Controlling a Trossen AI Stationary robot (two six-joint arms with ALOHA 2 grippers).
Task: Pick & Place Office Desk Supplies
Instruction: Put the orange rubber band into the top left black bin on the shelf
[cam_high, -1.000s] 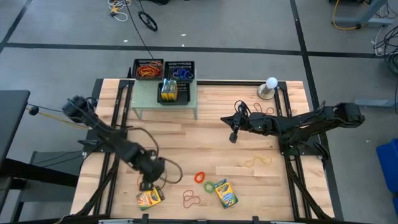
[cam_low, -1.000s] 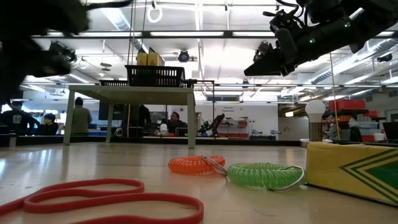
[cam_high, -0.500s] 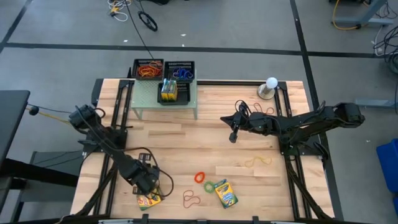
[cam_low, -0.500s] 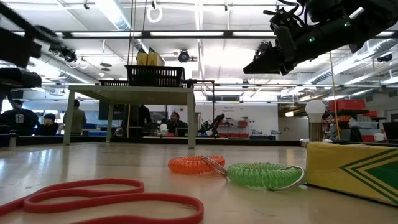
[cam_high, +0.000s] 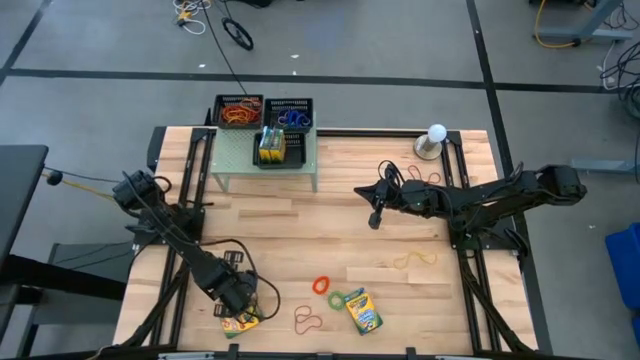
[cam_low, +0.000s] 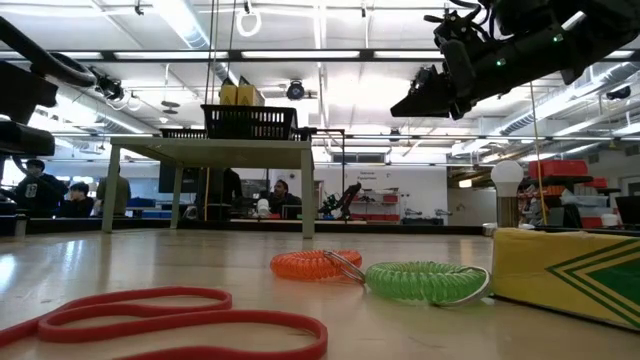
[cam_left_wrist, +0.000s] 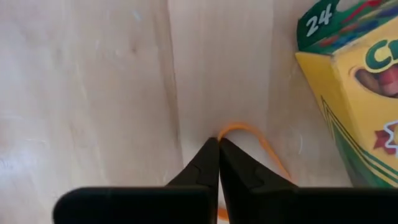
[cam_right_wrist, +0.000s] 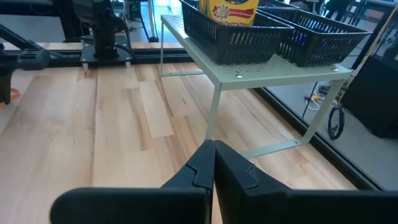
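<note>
My left gripper (cam_high: 236, 300) points down at the near left of the table, shut on a thin orange rubber band (cam_left_wrist: 252, 133). The band lies beside a yellow-and-green crayon box (cam_left_wrist: 357, 93), which rests flat on the wood (cam_high: 241, 321). My right gripper (cam_high: 375, 216) hangs shut and empty above the middle of the table (cam_right_wrist: 213, 147). A second crayon box (cam_high: 362, 311), an orange coil (cam_high: 321, 285), a green coil (cam_high: 336, 298), a red band (cam_high: 307, 320) and a yellow band (cam_high: 415, 260) lie loose on the table. My left gripper pinches the orange rubber band at a bend of its loop (cam_left_wrist: 225, 132), right at the fingertips. The fingers come from above, pointing down. The rest of the band curves away on the wood beside the crayon box, slack.
A pale green shelf (cam_high: 268, 160) at the far left carries black mesh trays (cam_high: 240, 111) (cam_high: 291, 114), and one tray (cam_high: 272, 148) holds crayon boxes. A white ball on a stand (cam_high: 436, 134) sits far right, with more bands (cam_high: 425, 178) near it.
My left gripper has gone down and toward the table's near left corner, ending at the table top beside the near-left crayon box. Over the last half second it has kept moving a little.
</note>
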